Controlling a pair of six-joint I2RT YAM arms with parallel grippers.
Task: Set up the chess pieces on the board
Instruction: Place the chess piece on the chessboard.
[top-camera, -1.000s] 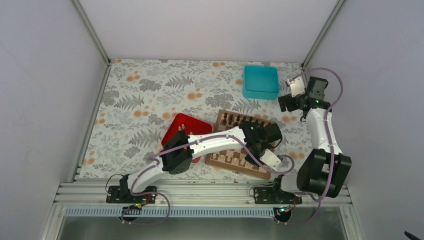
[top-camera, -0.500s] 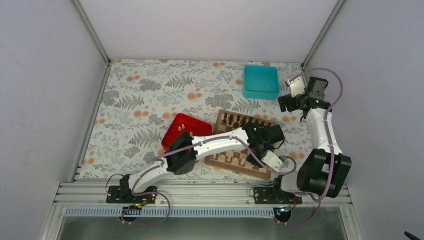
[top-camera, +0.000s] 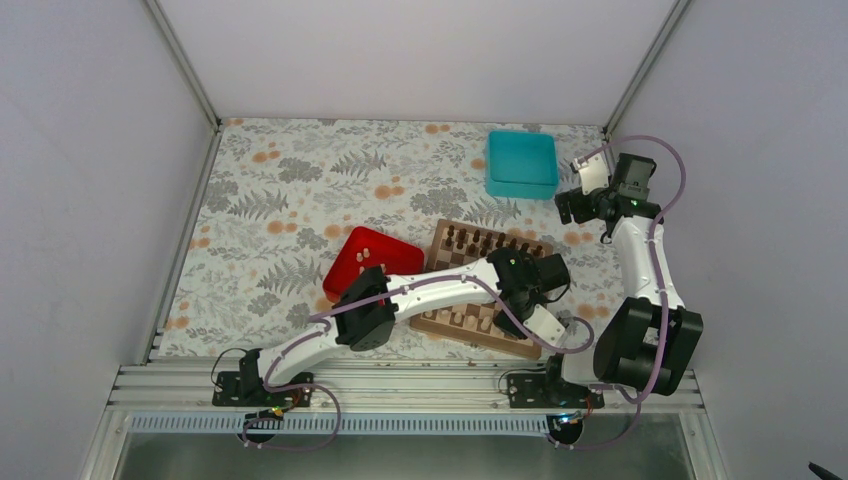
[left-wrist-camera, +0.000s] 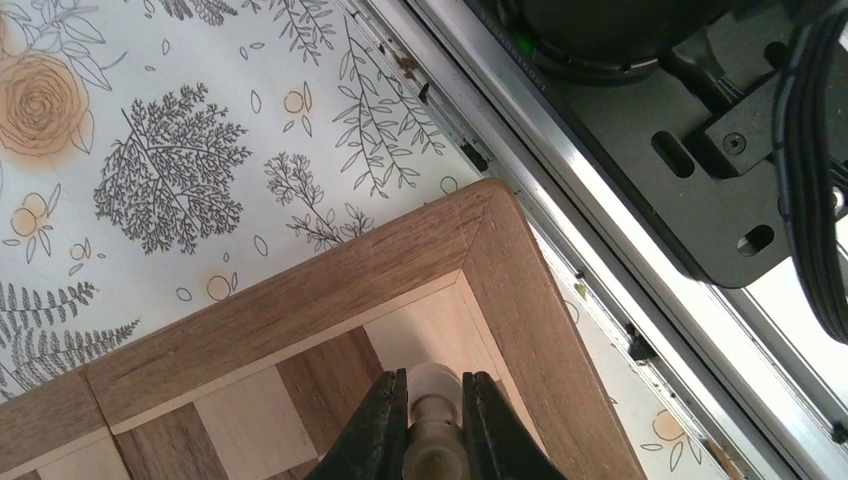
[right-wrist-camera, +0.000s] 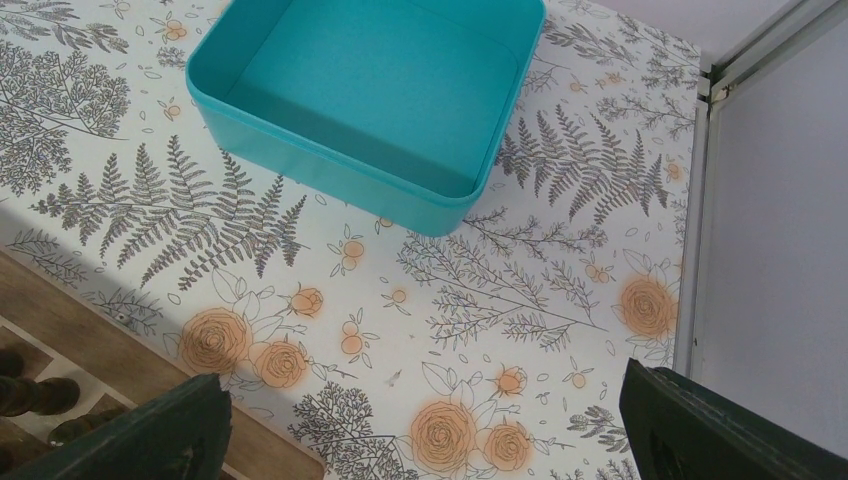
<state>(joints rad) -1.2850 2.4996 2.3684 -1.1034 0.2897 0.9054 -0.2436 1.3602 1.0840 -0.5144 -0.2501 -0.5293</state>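
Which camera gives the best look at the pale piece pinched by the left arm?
Left wrist view: the pale chess piece sits close up in the left gripper, at the board's corner. In the top view the arm hides it; the right wrist view misses it.

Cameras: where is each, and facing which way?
Top external: above and behind, looking down on the table; left arm, right arm show.
Left wrist: faces down at the board corner; left end effector pinches a pale piece.
Right wrist: faces down at the teal box; right end effector shows, open.
Shared: both wrist views catch the board.
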